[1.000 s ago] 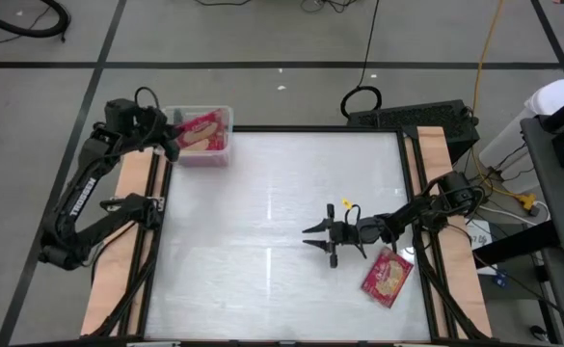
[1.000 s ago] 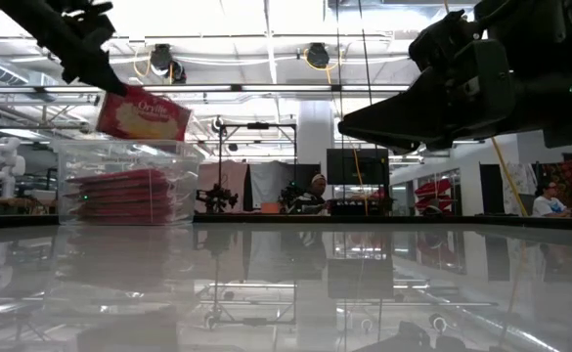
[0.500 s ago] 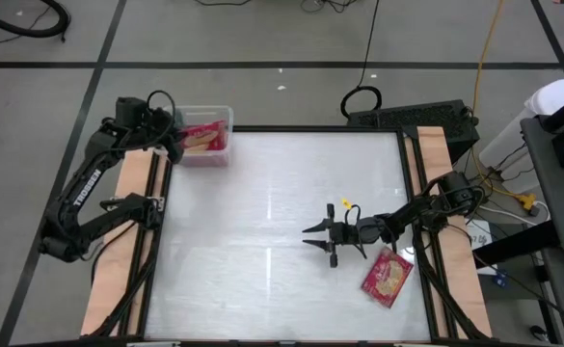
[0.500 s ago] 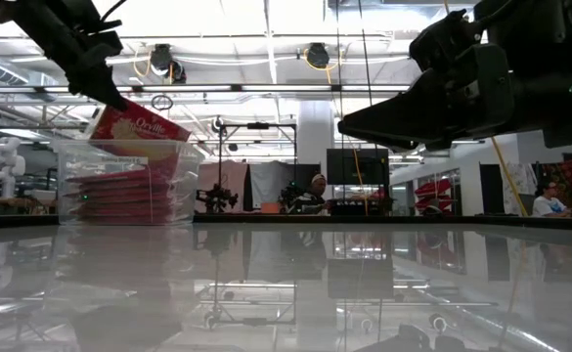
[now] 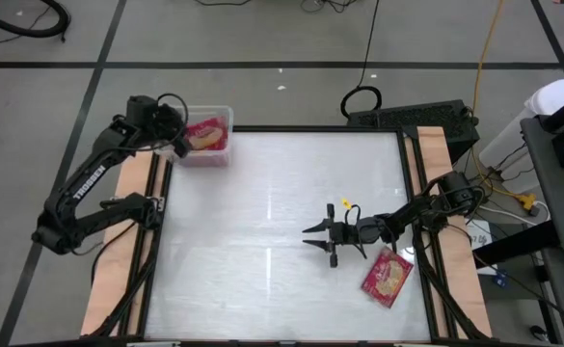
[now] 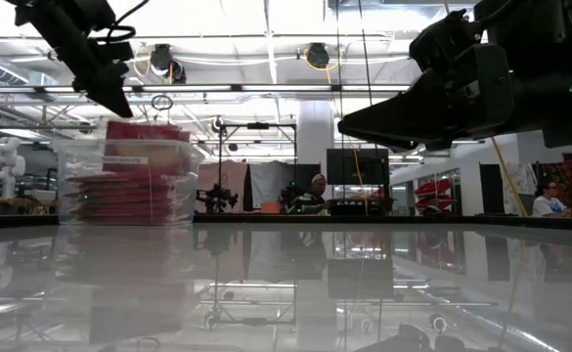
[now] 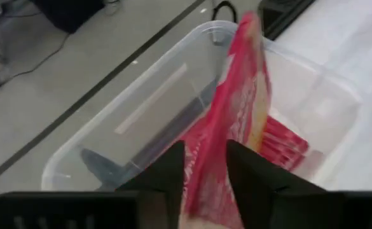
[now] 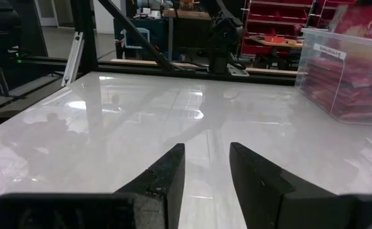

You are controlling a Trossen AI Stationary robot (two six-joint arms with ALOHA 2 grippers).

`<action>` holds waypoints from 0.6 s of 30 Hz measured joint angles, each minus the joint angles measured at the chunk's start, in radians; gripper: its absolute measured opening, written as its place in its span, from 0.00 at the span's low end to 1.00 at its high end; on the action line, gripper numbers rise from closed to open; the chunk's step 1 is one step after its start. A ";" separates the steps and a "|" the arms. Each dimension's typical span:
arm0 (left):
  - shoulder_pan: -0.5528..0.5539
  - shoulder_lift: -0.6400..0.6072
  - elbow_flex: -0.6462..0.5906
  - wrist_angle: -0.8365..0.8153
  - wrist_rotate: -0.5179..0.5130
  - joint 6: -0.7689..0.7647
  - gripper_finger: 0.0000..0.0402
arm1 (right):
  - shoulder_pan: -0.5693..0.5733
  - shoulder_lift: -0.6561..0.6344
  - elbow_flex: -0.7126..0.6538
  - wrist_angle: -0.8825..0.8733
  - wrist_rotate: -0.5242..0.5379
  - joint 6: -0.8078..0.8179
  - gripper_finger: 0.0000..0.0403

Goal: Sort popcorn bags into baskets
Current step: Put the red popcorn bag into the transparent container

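Upper left, the left gripper (image 7: 203,166), fingers parted, straddles a glossy red packet (image 7: 236,121) over the clear ribbed bin (image 7: 141,102); right gripper (image 5: 322,238) gapes empty.

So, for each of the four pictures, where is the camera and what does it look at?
High view: above, looking straight down on the table, both arms, clear bin.
Low view: table height, looking level across; left gripper above the bin.
Left wrist view: looks down into the bin past its own fingers, a popcorn bag between them.
Right wrist view: looks across the table past its own open right gripper.
Shared: all four show the bin.
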 joint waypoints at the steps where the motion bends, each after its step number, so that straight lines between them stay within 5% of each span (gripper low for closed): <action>1: -0.013 0.007 0.000 0.006 -0.028 -0.007 0.32 | 0.000 0.000 0.000 0.000 0.000 0.000 0.29; 9: -0.082 0.050 0.000 0.126 -0.184 -0.033 0.45 | 0.001 0.000 0.000 0.000 0.000 0.000 0.29; 18: -0.180 0.164 0.000 0.184 -0.150 -0.091 0.31 | 0.002 0.000 0.000 0.000 -0.001 0.000 0.29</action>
